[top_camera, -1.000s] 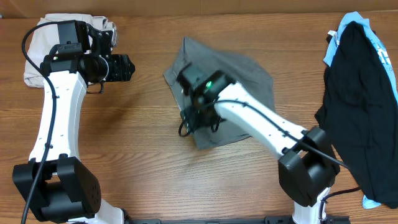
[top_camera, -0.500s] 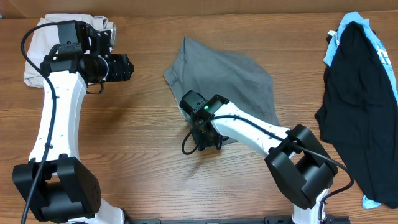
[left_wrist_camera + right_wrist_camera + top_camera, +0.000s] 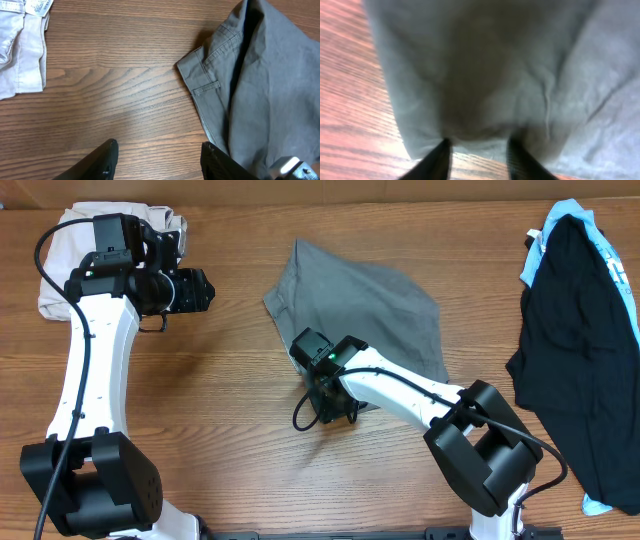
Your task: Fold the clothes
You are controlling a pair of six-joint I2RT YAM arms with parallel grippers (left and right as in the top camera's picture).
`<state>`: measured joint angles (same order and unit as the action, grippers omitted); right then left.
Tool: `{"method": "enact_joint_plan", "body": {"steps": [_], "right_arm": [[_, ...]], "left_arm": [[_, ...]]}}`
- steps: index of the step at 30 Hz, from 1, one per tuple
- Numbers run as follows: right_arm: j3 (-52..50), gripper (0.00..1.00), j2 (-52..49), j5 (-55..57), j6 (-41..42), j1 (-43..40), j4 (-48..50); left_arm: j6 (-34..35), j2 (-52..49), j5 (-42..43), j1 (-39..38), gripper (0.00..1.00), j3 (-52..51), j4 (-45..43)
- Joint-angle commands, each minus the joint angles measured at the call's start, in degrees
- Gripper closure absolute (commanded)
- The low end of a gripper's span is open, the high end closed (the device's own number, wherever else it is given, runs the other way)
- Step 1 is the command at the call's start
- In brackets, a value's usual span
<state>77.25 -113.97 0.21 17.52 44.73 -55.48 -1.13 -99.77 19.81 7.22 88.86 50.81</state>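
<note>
1. Step in hand, as I read it: taking hold for the first fold. The clothes (image 3: 370, 310) lay loosely spread, about midway between the left and right edges of the surface (image 3: 220, 420) and somewhat toward its far edge. No clean crease showed. In the left wrist view a waistband corner with a belt loop pointed toward the left edge.
2. The right gripper (image 3: 328, 392) sat low on the near-left edge of the clothes. Its wrist view showed the fingers (image 3: 437, 160) partly spread, astride the hem, with grey cloth lying between them. Couldn't tell whether they had actually bitten the cloth.
3. The left gripper (image 3: 160, 147) hung over bare wood between the beige garment (image 3: 52, 295) and the clothes. Its fingers were spread with nothing between them, and it touched neither garment.
4. Next move, my call: confirm the right fingers have the hem, then lift and carry that edge across toward the far-right side. The left arm would likely need to come in and pin or grab the waistband corner so the cloth doesn't drag.
5. Risk: a one-sided pull on loose woven cloth probably bunches it rather than creasing it.
6. Counts:
   - One grey pair, the clothes.
   - One beige garment, at the far-left corner.
   - One black garment (image 3: 580, 340) along the right edge, with one light-blue cloth (image 3: 565, 210) showing at its ends.
   - Two arms.
</note>
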Motion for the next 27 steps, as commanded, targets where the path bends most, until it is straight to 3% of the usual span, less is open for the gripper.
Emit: {"method": "enact_joint_plan", "body": {"steps": [1, 10, 27], "right_arm": [[2.1, 0.45, 0.5, 0.2, -2.4, 1.9, -0.2], [2.3, 0.36, 0.5, 5.7, -2.8, 8.0, 0.3], [5.0, 0.24, 0.5, 7.6, -5.6, 11.1, -1.0]], "left_arm": [[0.9, -0.2, -0.5, -0.2, 0.44, 0.3, -0.2], [0.9, -0.3, -0.5, -0.5, 0.44, 0.3, -0.4], [0.9, -0.3, -0.5, -1.4, 0.43, 0.3, -0.3]]}}
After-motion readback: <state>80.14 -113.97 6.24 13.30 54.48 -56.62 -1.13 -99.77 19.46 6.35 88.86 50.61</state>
